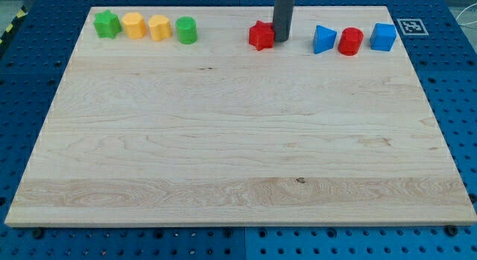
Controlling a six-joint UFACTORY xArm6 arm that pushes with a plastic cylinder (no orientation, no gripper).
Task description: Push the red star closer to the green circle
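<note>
You've got my tip [282, 39] touching the red star [261, 36] on its right at the surface's [223, 141] far edge, set to shove it left toward the green circle [186, 30]; no pincer fitted, nothing held.

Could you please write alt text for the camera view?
My tip touches the red star's right side near the wooden board's top edge. The green circle stands further left.
</note>
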